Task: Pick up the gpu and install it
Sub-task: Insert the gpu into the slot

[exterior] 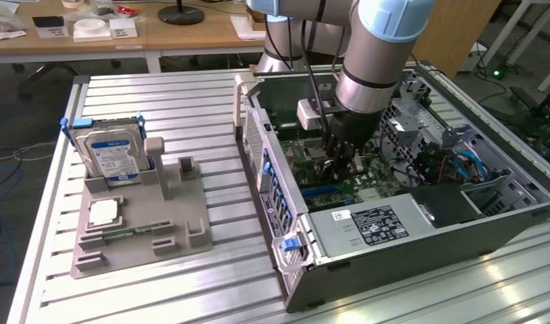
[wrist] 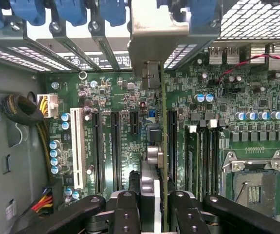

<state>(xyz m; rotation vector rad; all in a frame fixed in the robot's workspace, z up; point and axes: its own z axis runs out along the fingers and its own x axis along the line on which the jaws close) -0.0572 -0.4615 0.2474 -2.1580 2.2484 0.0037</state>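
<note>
Pincer (wrist: 154, 207) clenched on gpu (wrist: 162, 146), held edge-on just above motherboard (wrist: 115, 97) slots, bracket (wrist: 152, 44) ahead toward case (exterior: 392, 250) rear, aligned for seating.

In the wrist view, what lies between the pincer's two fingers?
The gpu, seen edge-on: its thin board runs up from between the pincer fingers toward the metal bracket at the case's rear, above the motherboard slots.
</note>
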